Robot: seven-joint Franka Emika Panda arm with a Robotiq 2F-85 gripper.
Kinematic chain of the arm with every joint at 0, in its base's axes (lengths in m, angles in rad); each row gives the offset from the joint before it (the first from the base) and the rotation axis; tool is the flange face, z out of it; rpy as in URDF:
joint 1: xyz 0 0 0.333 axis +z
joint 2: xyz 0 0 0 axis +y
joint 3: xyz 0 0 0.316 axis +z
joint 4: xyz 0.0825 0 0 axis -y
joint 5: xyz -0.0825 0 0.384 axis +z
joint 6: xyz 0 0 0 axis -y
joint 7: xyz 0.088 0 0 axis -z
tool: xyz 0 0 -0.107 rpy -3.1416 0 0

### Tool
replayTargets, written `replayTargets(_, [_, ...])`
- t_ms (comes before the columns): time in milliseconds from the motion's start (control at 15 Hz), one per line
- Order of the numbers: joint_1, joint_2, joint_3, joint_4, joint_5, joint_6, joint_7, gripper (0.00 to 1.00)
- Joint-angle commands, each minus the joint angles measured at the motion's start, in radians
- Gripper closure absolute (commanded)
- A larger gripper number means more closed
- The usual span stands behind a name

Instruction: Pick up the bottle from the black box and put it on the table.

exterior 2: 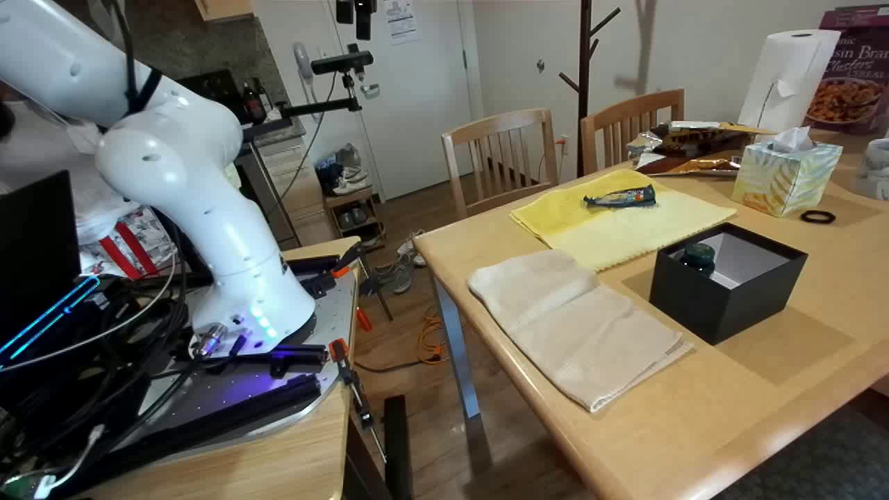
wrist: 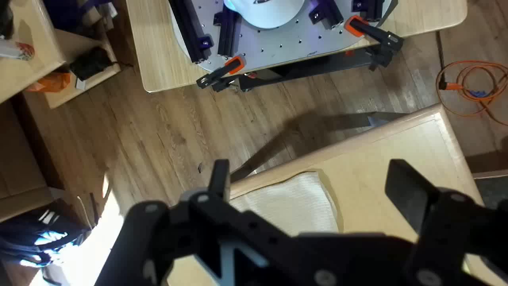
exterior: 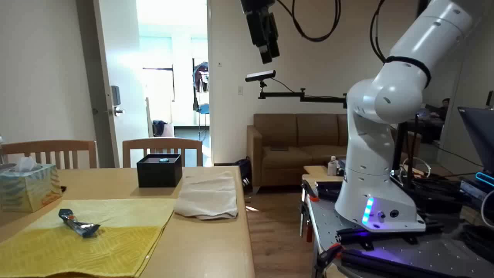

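My fingers [wrist: 412, 192] stand spread wide, nothing between them, hanging high up with the edge of the bench [wrist: 365, 186] below in the wrist view. The bottle [exterior 2: 698, 255] sits down inside the black box [exterior 2: 687, 304], dark cap showing towards the left corner in an exterior view, most of its body hidden. That's the tricky bit: it looks close to the wall, so one finger could land on the rim and shove the box, or nudge the bottle over. I can't find the box in the wrist view, so coming in half blind invites that. Pinch only the cap and it may slip; lift too little and its base could catch the wall. The white cloth [exterior 2: 576, 326], just beside the box, could tip it if I set down on a fold.
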Motion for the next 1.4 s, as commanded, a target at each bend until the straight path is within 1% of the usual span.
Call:
replayTargets(0, [0.015,0.003,-0.011,0.003,-0.005,-0.002,0.007,0.0])
replayTargets(467, [0.015,0.003,-0.011,0.003,-0.005,-0.002,0.007,0.0])
replayTargets(600, [0.023,-0.009,-0.014,-0.007,-0.018,0.033,-0.013,0.0])
replayTargets(667, [0.025,-0.009,-0.015,-0.015,-0.034,0.068,-0.023,0.0])
replayTargets(733, [0.035,-0.004,-0.027,-0.029,-0.046,0.119,-0.06,0.0])
replayTargets(933, [0.041,0.019,-0.081,-0.079,-0.059,0.323,-0.148,0.0])
replayTargets(1133, [0.02,0.095,-0.154,-0.096,-0.058,0.508,-0.236,0.0])
replayTargets(1333, [0.015,0.218,-0.227,-0.053,-0.044,0.658,-0.34,0.0])
